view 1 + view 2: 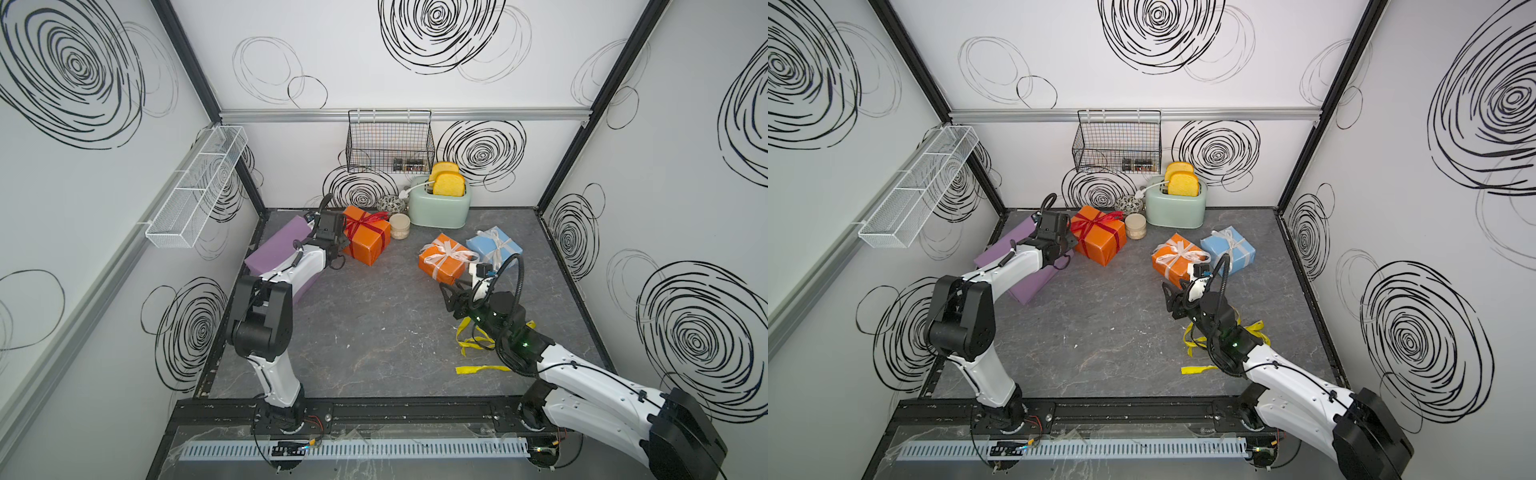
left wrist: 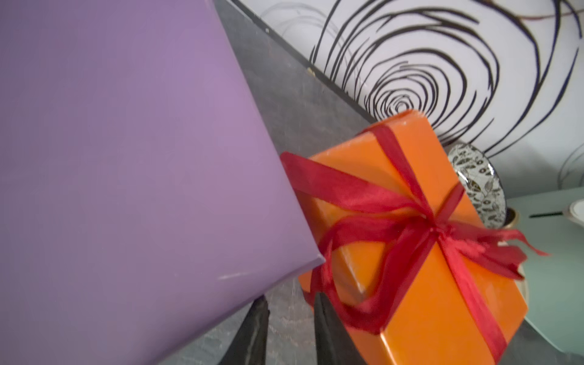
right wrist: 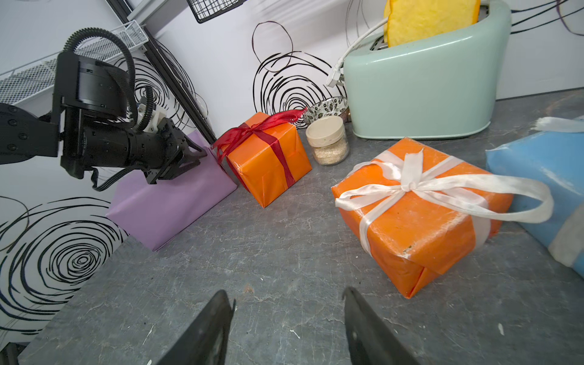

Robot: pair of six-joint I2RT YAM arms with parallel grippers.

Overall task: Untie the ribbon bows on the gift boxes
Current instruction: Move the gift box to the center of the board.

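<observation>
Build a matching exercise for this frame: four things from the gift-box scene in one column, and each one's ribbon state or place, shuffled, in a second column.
Column one
1. lilac box
2. yellow ribbon
3. orange box by the lilac box
4. light-blue box

Column two
A. tied with a dark red bow
B. bare, no ribbon showing
C. lying loose on the table
D. tied with a white bow

Pairs: 1-B, 2-C, 3-A, 4-D

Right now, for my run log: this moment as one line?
left claw open by red bow | right claw open, empty | yellow ribbon loose | white bows tied
</observation>
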